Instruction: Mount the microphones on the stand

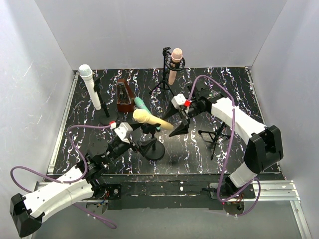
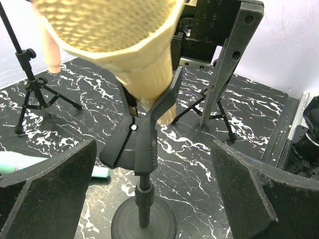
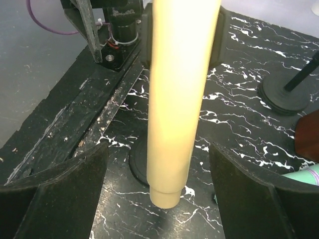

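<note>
A yellow microphone sits tilted in the clip of a black round-base stand. My left gripper is open, its fingers wide on either side of the stand's post, touching nothing. My right gripper is open around the yellow microphone's handle, with a gap on both sides. A teal microphone lies loose on the table; it also shows in the left wrist view. A pink microphone and a white microphone each stand in a stand at the back.
An empty black tripod stand is at the right, under my right arm. A brown metronome stands behind the teal microphone. White walls close the marbled black table on three sides.
</note>
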`<action>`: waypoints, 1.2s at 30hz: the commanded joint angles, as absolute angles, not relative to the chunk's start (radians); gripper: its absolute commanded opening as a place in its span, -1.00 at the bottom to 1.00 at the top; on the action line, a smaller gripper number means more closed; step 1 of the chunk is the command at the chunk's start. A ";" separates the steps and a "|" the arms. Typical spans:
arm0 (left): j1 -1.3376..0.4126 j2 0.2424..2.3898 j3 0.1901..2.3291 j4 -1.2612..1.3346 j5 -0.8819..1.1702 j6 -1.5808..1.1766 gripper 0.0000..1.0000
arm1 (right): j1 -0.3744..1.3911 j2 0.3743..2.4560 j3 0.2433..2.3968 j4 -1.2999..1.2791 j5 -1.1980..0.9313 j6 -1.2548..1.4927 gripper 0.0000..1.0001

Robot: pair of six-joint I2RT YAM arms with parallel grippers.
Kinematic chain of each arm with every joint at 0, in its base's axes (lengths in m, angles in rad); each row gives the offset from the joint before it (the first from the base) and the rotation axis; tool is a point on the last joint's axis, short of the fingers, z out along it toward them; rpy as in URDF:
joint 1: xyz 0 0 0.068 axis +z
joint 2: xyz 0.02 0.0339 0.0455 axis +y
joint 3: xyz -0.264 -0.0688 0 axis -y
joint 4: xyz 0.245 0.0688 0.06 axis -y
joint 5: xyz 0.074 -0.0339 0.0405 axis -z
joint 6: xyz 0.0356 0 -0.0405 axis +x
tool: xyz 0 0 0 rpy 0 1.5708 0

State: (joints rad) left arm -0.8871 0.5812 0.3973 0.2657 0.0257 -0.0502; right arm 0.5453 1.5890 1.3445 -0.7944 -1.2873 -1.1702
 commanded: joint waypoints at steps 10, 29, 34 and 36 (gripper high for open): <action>-0.884 0.405 0.460 0.006 -0.061 -0.029 0.96 | 0.548 1.459 1.284 -0.569 -1.115 -0.813 0.80; -0.884 0.348 0.509 -0.193 -0.057 -0.089 0.96 | 0.548 1.270 1.330 -1.026 -0.943 -0.982 0.86; -0.884 0.334 0.448 -0.132 -0.055 -0.098 0.96 | 0.523 1.180 1.269 -1.037 -0.966 -0.994 0.87; -0.884 0.322 0.422 -0.100 -0.054 -0.097 0.97 | 0.499 1.157 1.246 -1.032 -0.994 -0.988 0.87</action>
State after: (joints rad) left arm -0.8864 0.3370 0.4652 -0.1524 -0.0490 -0.0898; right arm 0.5350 1.2125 1.2831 -0.9810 -0.9459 -0.9592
